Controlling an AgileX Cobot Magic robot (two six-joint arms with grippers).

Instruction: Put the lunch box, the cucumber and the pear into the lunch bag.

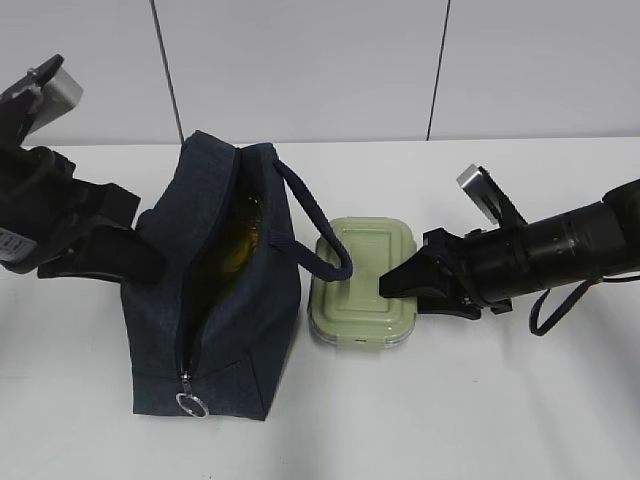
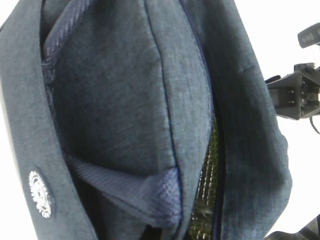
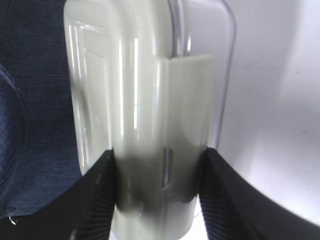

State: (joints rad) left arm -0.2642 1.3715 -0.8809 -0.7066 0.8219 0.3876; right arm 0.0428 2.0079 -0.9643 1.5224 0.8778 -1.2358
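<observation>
Both arms are showing matte black housings. Right arm [image 1: 570, 250]: a ribbed cylindrical forearm, a thin black cable [image 1: 552, 308] looping beneath it, and a silver-grey camera block [image 1: 483, 190] mounted on top. The right hand [image 1: 398, 283] is ending in tapering black fingers [image 3: 97, 200] with ridged pads. Left arm [image 1: 55, 215]: a blocky black shell carrying a similar silver block [image 1: 58, 88].

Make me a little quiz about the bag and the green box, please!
1. True or false: the lunch bag is zipped shut.
2. What do the right gripper fingers sit on either side of? A) a pear B) the lunch box C) the ring pull
3. Fill in: the bag's loop handle rests on the box's ____.

Key: 1 false, its top gapes open. 2 B, they flank the lid's clip. 3 lid.
</observation>
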